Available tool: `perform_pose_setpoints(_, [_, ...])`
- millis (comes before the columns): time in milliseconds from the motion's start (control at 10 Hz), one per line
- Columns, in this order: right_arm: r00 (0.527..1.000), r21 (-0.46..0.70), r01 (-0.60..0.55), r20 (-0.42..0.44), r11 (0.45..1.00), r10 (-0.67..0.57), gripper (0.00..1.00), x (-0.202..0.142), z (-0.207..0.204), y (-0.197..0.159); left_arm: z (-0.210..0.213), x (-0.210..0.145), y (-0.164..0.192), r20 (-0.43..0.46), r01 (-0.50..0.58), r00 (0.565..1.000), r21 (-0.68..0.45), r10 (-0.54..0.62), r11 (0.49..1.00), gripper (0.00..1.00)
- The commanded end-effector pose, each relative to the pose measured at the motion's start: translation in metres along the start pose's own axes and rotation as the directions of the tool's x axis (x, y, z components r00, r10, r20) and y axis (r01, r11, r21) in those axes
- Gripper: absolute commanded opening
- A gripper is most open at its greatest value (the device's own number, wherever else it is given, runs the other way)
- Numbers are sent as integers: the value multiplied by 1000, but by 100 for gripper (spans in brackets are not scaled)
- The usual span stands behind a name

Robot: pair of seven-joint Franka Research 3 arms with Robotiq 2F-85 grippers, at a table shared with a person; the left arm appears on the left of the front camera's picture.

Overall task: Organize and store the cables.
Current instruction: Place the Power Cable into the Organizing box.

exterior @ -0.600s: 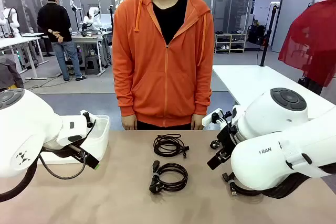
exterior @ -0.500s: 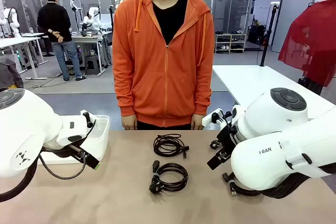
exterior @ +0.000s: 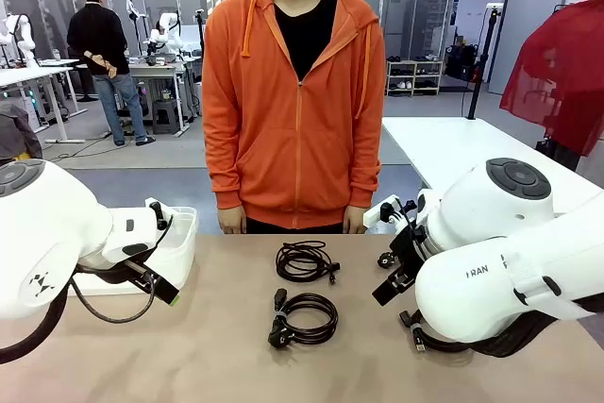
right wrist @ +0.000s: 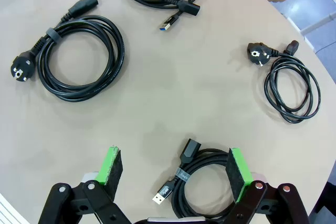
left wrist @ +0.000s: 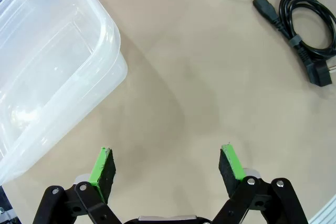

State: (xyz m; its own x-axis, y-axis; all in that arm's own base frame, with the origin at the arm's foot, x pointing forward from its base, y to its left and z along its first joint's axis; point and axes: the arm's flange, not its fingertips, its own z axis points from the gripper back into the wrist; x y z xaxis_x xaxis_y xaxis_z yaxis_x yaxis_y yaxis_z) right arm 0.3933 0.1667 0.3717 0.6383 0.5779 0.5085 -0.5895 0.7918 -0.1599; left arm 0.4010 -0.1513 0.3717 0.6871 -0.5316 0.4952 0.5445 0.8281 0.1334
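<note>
Our left gripper [left wrist: 167, 156] hung with its green pads spread wide and nothing between them, over bare table [left wrist: 210, 93]. The right gripper [right wrist: 174, 156] stood just as wide, gripping nothing, though a small coil with USB ends [right wrist: 189, 153] lay on the table right under its pads.

We took the big mains coil [exterior: 332, 320] in the middle of the table as our mark (it showed in both wrist views too, [left wrist: 310, 35] and [right wrist: 116, 59]). A looser coil [exterior: 304, 261] lay just beyond it, toward the person in the orange hoodie [exterior: 293, 110]. A thin coil with an angled plug [right wrist: 258, 54] lay well off to its right, near the right arm. The clear plastic tub [exterior: 179, 233] sat well to its left, beside the left arm. None of the cables were in the tub.
</note>
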Motion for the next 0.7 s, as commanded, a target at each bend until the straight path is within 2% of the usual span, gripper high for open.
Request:
perform_pose_setpoints(0, [1000, 0, 2, 0, 1000, -2, 100, 0, 0, 0, 0, 0, 1, 0, -1, 1000, 0, 1, 1000, 100])
perform_pose_setpoints(600, [1000, 0, 0, 0, 1000, 0, 100, 0, 0, 0, 0, 0, 0, 0, 0, 1000, 0, 0, 1000, 100])
